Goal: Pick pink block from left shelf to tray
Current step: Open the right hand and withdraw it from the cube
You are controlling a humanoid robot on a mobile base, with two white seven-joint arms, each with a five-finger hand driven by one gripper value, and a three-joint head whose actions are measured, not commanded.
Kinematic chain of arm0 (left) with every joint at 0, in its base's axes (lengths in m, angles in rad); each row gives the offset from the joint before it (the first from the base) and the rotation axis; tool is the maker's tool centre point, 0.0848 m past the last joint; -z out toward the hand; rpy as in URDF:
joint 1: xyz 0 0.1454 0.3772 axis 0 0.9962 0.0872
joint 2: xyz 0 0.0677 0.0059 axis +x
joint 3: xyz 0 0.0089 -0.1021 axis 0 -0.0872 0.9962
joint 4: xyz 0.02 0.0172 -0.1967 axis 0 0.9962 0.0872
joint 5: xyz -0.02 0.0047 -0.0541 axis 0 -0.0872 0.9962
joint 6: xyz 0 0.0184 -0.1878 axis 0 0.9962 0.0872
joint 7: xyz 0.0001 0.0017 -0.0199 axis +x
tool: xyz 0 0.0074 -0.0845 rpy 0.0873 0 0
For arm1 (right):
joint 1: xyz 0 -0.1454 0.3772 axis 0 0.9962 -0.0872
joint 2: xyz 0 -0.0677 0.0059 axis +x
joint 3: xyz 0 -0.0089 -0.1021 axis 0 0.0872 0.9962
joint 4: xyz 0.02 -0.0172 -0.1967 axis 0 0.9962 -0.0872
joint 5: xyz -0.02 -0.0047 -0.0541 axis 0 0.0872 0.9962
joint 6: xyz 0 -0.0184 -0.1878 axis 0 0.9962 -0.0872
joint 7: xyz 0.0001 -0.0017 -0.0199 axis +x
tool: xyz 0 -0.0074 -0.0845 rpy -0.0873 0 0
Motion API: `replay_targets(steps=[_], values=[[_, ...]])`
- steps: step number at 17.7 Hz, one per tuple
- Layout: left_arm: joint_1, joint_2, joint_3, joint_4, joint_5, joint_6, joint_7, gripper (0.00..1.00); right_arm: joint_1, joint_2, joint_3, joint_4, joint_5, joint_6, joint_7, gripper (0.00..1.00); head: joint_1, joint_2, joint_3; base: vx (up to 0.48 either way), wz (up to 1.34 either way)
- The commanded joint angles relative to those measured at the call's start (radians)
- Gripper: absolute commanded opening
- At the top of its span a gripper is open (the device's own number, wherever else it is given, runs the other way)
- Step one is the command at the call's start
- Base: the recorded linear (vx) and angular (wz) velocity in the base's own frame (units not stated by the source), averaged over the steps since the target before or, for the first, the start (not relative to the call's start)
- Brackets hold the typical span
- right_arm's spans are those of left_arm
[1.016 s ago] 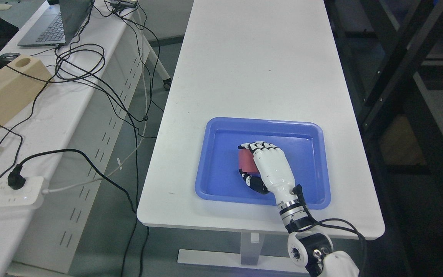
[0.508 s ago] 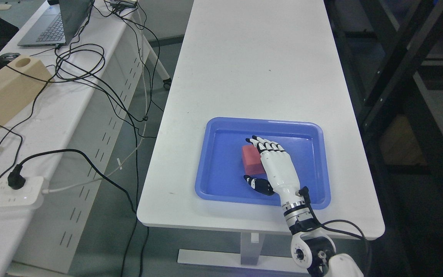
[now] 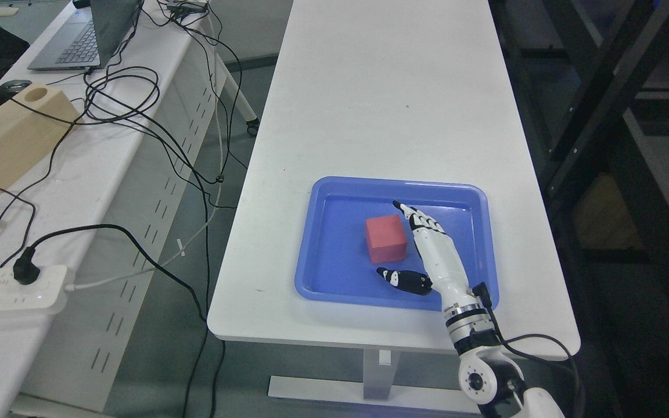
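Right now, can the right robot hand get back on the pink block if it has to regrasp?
Probably yes. The right robot hand is open just right of the pink block, which sits alone in the blue tray, nothing between them.

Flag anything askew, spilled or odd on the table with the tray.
Nothing stands out. The pink block sits flat inside the blue tray, and the right hand is open beside it, apart from it. The white table shows no spill.
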Motion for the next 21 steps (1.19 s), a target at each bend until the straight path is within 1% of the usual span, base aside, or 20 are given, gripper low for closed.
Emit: replay_targets(steps=[1, 2, 7, 9, 10, 11, 12, 15, 19, 21], values=[[-0.018, 0.017, 0.000, -0.017, 0.000, 0.000, 0.000, 1.00, 0.007, -0.017, -0.171, -0.033, -0.514, 0.001, 0.080, 0.99, 0.0000, 0.000, 0.000, -0.012, 0.00], [-0.018, 0.017, 0.000, -0.017, 0.000, 0.000, 0.000, 1.00, 0.007, -0.017, -0.182, -0.033, -0.574, 0.003, 0.085, 0.99, 0.0000, 0.000, 0.000, -0.012, 0.00], [-0.018, 0.017, 0.000, -0.017, 0.000, 0.000, 0.000, 1.00, 0.007, -0.017, -0.208, -0.033, -0.779, 0.003, 0.144, 0.99, 0.0000, 0.000, 0.000, -0.041, 0.00], [-0.018, 0.017, -0.001, -0.017, 0.000, 0.000, 0.000, 1.00, 0.007, -0.017, -0.237, -0.035, -0.888, -0.005, 0.201, 1.00, 0.0000, 0.000, 0.000, -0.066, 0.00], [-0.018, 0.017, 0.000, -0.017, 0.000, 0.000, 0.000, 1.00, 0.007, -0.017, -0.245, -0.035, -0.909, -0.017, 0.239, 1.00, 0.0000, 0.000, 0.000, -0.074, 0.00], [-0.018, 0.017, 0.000, -0.017, 0.000, 0.000, 0.000, 1.00, 0.006, -0.017, -0.248, -0.035, -0.915, -0.076, 0.297, 1.00, 0.0000, 0.000, 0.000, -0.095, 0.00], [-0.018, 0.017, 0.000, -0.017, 0.000, 0.000, 0.000, 1.00, 0.006, -0.017, -0.256, -0.035, -0.916, -0.150, 0.322, 1.00, 0.0000, 0.000, 0.000, -0.118, 0.00], [-0.018, 0.017, -0.001, -0.017, 0.000, 0.000, 0.000, 1.00, 0.006, -0.017, -0.286, -0.036, -0.967, -0.319, 0.333, 1.00, 0.0000, 0.000, 0.000, -0.116, -0.01], [-0.018, 0.017, 0.000, -0.017, 0.000, 0.000, 0.000, 1.00, 0.006, -0.017, -0.306, -0.035, -1.002, -0.419, 0.368, 1.00, 0.0000, 0.000, 0.000, -0.115, 0.03], [-0.018, 0.017, -0.001, -0.017, 0.000, 0.000, 0.000, 1.00, 0.006, -0.017, -0.355, -0.035, -1.024, -0.419, 0.347, 1.00, 0.0000, 0.000, 0.000, -0.133, 0.06]])
